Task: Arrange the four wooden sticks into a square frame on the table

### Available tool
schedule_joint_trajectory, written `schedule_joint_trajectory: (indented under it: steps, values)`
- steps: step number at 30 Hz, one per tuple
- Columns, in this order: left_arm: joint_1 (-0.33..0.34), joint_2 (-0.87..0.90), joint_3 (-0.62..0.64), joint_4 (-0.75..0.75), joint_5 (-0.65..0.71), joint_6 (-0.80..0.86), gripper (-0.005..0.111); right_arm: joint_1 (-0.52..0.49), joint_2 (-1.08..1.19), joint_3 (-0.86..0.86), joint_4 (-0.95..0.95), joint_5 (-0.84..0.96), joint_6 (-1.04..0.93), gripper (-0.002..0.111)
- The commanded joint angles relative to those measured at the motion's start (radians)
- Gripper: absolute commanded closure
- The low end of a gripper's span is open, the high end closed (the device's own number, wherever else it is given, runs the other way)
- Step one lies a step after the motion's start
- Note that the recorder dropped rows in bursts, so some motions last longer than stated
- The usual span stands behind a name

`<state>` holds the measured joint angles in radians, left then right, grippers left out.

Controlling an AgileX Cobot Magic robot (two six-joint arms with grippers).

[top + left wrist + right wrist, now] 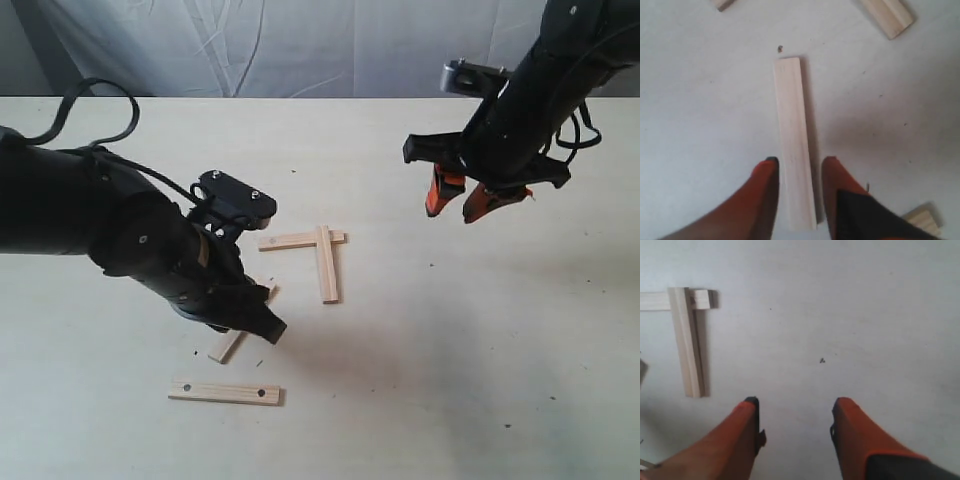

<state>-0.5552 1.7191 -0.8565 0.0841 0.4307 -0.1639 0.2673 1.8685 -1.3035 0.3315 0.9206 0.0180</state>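
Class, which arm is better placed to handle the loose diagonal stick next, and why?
Left, probably. The left gripper straddles that stick, jaws either side; the right gripper hangs open above the table, apart from every stick.

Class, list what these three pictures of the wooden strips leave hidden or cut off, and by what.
- Exterior view: the black left arm covers the middle of the slanted light tan wooden strip.
- Left wrist view: the picture's edge cuts off the other tan strips, so their lengths are unseen.
- Right wrist view: the picture's edge cuts short the crossed tan strip.
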Motion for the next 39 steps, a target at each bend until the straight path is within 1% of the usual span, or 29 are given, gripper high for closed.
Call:
schedule_joint_trajectory:
  steps: [1, 3, 5, 8, 11, 12, 15, 21, 24, 29, 34, 39]
  values:
    - [-0.006, 0.047, -0.001, -0.032, -0.041, -0.018, 0.06, 0.002, -0.007, 0.062, 0.016, -0.054, -0.025, 0.062]
    - [-0.006, 0.071, -0.001, -0.034, -0.05, -0.018, 0.062, 0.002, -0.007, 0.077, 0.014, -0.063, -0.025, 0.062]
    - [-0.004, 0.104, -0.001, -0.042, -0.046, -0.02, 0.068, 0.002, -0.007, 0.083, 0.014, -0.063, -0.025, 0.062]
    - [-0.004, 0.144, -0.001, -0.042, -0.033, -0.02, 0.084, 0.002, -0.008, 0.082, 0.014, -0.064, -0.025, 0.062]
    - [-0.004, 0.14, -0.003, -0.048, -0.045, -0.02, 0.103, 0.002, -0.01, 0.082, 0.014, -0.071, -0.027, 0.062]
    - [-0.004, 0.133, -0.01, -0.05, -0.049, -0.02, 0.107, 0.002, -0.01, 0.082, 0.017, -0.071, -0.027, 0.062]
    - [0.009, 0.11, -0.052, -0.049, -0.047, -0.094, 0.107, 0.002, -0.01, 0.082, 0.017, -0.071, -0.027, 0.062]
    - [0.058, 0.048, -0.158, -0.047, -0.061, -0.231, 0.107, 0.002, -0.01, 0.082, 0.017, -0.085, -0.027, 0.062]
    - [0.069, 0.046, -0.158, -0.047, -0.101, -0.298, 0.107, 0.002, -0.01, 0.082, 0.017, -0.095, -0.027, 0.062]
    - [0.074, 0.13, -0.142, -0.046, -0.16, -0.418, 0.107, 0.002, -0.01, 0.082, 0.017, -0.095, -0.027, 0.062]
    - [0.074, 0.203, -0.142, -0.051, -0.217, -0.469, 0.107, 0.002, -0.01, 0.082, 0.017, -0.093, -0.029, 0.062]
    - [0.074, 0.22, -0.141, -0.053, -0.212, -0.473, 0.107, 0.002, -0.01, 0.082, 0.017, -0.102, -0.029, 0.062]
